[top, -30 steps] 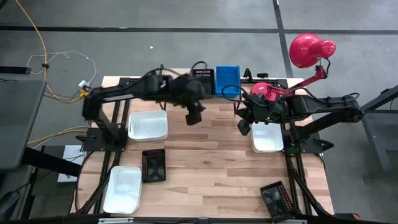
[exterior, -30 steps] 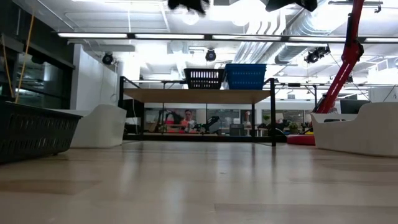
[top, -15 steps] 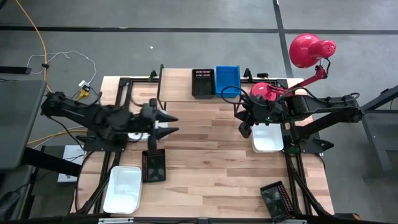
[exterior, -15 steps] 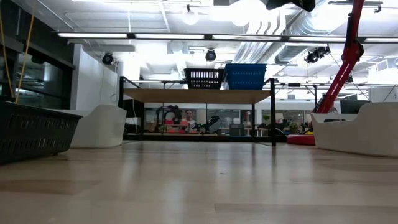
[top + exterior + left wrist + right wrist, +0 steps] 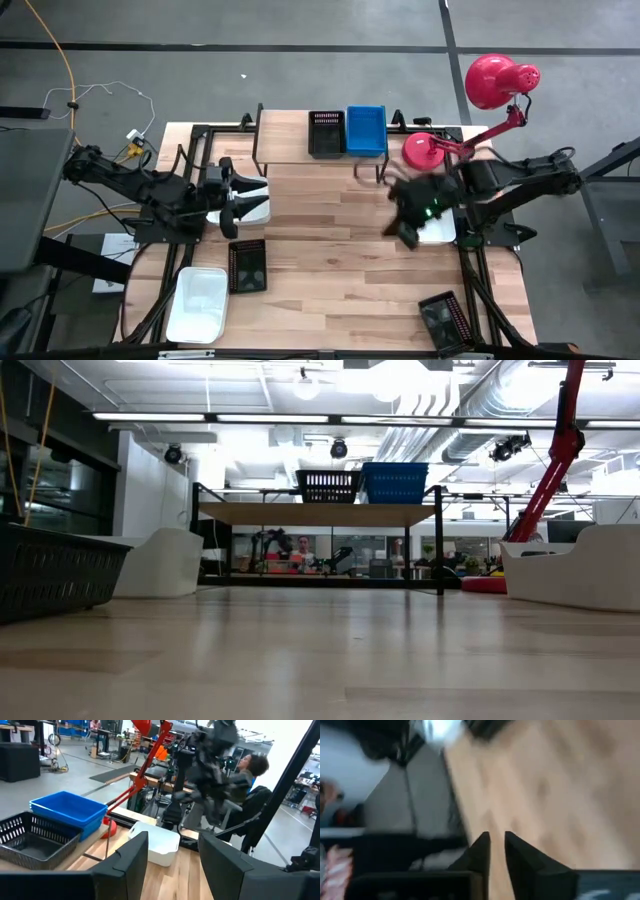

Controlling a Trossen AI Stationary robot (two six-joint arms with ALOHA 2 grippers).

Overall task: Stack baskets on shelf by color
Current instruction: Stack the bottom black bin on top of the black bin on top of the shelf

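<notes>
Near edge of desk [image 5: 340, 290]: white basket [image 5: 197, 303] at left corner, black slotted basket [image 5: 247, 266] beside it, another black basket [image 5: 444, 317] at right corner. Middle: left pincer [image 5: 238, 197], released and empty, over a white basket [image 5: 250, 200]; right pincer [image 5: 406, 232], fingers slightly parted, empty, beside another white basket [image 5: 437, 226]. Far edge: shelf [image 5: 285, 148] bearing black basket [image 5: 325, 133] and blue basket [image 5: 366, 131], side by side. Red lamp [image 5: 498, 80] beyond.
</notes>
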